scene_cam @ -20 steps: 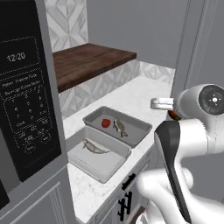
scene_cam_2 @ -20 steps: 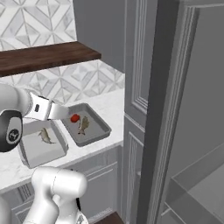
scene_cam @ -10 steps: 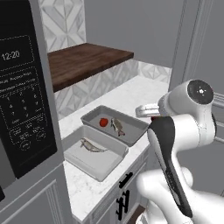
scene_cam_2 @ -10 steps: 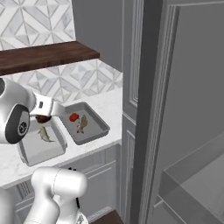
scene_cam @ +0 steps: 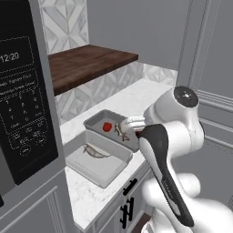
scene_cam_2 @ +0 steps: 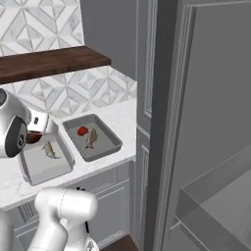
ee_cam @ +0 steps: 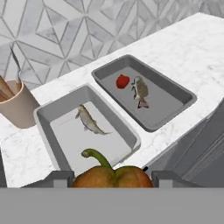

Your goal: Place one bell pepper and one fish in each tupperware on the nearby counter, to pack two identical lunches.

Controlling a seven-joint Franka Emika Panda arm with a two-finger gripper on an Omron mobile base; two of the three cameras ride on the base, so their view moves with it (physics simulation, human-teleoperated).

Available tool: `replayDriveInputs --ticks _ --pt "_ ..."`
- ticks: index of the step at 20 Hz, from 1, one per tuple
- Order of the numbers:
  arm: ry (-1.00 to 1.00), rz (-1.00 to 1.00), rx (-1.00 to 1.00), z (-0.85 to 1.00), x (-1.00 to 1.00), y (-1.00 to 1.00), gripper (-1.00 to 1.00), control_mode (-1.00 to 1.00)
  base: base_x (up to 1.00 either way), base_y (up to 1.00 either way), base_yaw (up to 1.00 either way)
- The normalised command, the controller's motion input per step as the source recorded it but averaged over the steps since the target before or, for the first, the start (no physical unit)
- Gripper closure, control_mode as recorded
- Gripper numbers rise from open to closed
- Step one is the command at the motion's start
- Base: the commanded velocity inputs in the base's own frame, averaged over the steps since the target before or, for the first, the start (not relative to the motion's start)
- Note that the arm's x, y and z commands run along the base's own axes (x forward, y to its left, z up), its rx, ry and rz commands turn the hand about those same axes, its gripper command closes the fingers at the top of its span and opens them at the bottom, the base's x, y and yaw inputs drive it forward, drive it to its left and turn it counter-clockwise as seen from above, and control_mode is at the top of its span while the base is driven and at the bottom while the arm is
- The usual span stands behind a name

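Gripper is clamped on the second bell pepper, jaws either side of it, hanging over the counter near its front edge, just short of the nearer tupperware. In hand view the pepper sits right btwn the finger tips: dark red-orange, brownish shoulders, curved green stem pointing up and away. Held from the sides w/ stem clear, prob so it can drop straight down w/o rolling.

Nearer tupperware: shallow grey translucent rectangle, sloped walls; slender silver-grey fish lies diagonally about mid-floor, no pepper in it yet. That's why the carried pepper is aimed here, I'd say — this box is the one lacking.

Farther tupperware sits just beside the first, long walls almost touching, toward the counter's right end by the tall cabinet. It has the bright red pepper at its back-left corner and the stubbier tan fish just beside it, close but can't tell if touching. That lunch looks complete.

A tan cup w/ utensils stands at the back edge by the tiled wall, left of the nearer box in hand view. Wooden shelf above the counter's back, microwave at the left end.

Judgement: last item; needs moving fwd over the nearer box's open floor, then release. Risk: round pepper could roll vs the sloped wall
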Motion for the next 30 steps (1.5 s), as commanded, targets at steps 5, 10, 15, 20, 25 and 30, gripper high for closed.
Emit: replayDriveInputs --ticks 5,10,15,20,25,30 --pt "0.19 0.22 0.02 -0.34 0.31 0.33 1.00 -1.00 0.00 0.00 0.00" --pt "0.11 0.22 0.00 -0.48 0.37 0.38 1.00 -1.00 0.00 0.00 0.00" --pt "0.00 0.08 -0.05 -0.57 0.27 0.53 1.00 -1.00 0.00 0.00 0.00" --pt "0.06 0.06 0.00 -0.54 0.42 0.27 1.00 -1.00 0.00 0.00 0.00" --pt "0.06 0.07 0.00 -0.55 0.48 0.35 1.00 -1.00 0.00 0.00 0.00" --pt "0.04 0.04 -0.01 -0.46 0.41 0.36 1.00 -1.00 0.00 0.00 0.00"
